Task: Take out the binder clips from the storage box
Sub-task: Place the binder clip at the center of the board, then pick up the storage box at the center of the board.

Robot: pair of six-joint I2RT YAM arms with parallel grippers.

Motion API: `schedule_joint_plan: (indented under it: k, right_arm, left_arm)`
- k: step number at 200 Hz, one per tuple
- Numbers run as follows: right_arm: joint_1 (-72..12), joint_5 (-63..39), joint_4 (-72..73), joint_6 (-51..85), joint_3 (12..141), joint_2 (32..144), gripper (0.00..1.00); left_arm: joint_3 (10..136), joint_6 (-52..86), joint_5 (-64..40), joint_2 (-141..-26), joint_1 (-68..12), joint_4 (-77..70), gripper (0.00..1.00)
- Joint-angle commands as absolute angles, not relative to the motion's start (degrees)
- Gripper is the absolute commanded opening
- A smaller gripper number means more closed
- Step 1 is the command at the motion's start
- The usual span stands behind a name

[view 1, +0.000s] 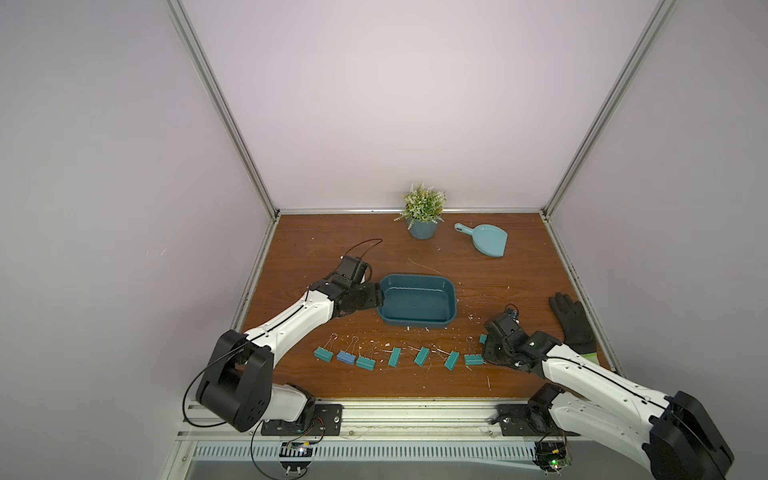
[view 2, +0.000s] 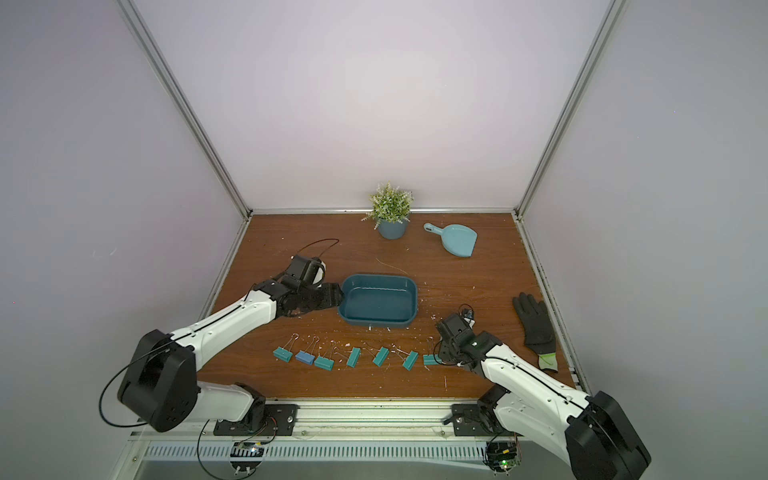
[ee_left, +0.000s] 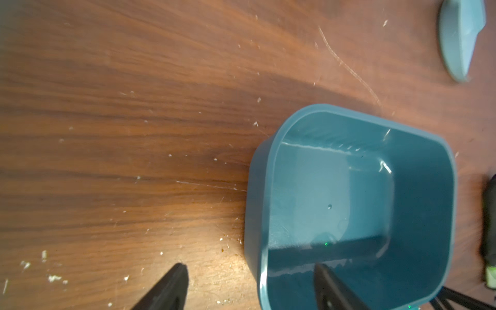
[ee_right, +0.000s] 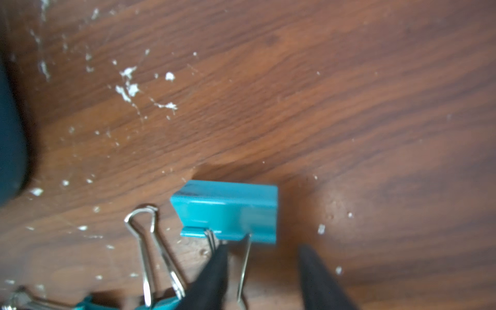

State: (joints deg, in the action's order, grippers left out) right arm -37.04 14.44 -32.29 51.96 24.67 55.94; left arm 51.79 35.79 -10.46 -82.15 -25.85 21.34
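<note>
The storage box (view 1: 415, 276) (view 2: 378, 276), a dark teal tub, sits mid-table, and no clips show inside it. My left gripper (ee_left: 249, 265) (view 1: 377, 297) is open and straddles the box's (ee_left: 268, 188) short left wall, one finger inside and one outside. Several binder clips lie in a row in front of the box, from a teal one (view 1: 323, 353) and a blue one (view 1: 346, 357) to another teal one (view 1: 473, 359). My right gripper (ee_right: 263, 249) (view 1: 486, 349) is open at the row's right end. A teal clip (ee_right: 228, 212) lies on the wood just beyond its tips, one wire handle between the fingers.
A potted plant (view 1: 423, 228) and a light blue dustpan (view 1: 484, 239) stand at the back. A black glove (view 1: 571, 320) lies by the right edge. White crumbs (ee_right: 128, 88) are scattered on the wooden table (view 1: 332, 257). Metal rails border both sides.
</note>
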Motion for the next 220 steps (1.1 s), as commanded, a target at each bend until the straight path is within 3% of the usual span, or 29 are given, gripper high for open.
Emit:
schedule_joint_plan:
  k: [1, 21, 39, 74, 142, 220]
  right_arm:
    - [-36.83, 14.83, -35.49, 50.61, 30.0, 54.89, 0.72]
    - [-36.83, 16.41, -38.91, 49.43, 35.03, 54.91, 0.99]
    - [-36.84, 17.33, -40.45, 47.58, 39.28, 55.78, 0.99]
    - [-36.83, 18.47, -41.46, 45.31, 45.25, 58.26, 0.99]
    - [-36.83, 18.41, -38.58, 43.33, 47.51, 58.66, 0.99]
    - [-36.98, 17.57, -30.99, 42.33, 44.74, 54.39, 0.99]
  left_arm:
    - [55.52, 32.39, -12.4, -85.3, -26.34, 24.75, 0.7]
    - [58.2, 31.19, -12.29, -88.98, -26.37, 26.67, 0.59]
    - [60.33, 30.31, -11.83, -92.06, -26.37, 28.47, 0.56]
    - [62.52, 29.66, -12.13, -96.64, -26.45, 30.34, 0.4]
    - [63.54, 30.66, -9.79, -97.38, -27.11, 30.05, 0.0]
    - [49.62, 33.05, 0.48, -75.91, -28.36, 7.21, 0.0]
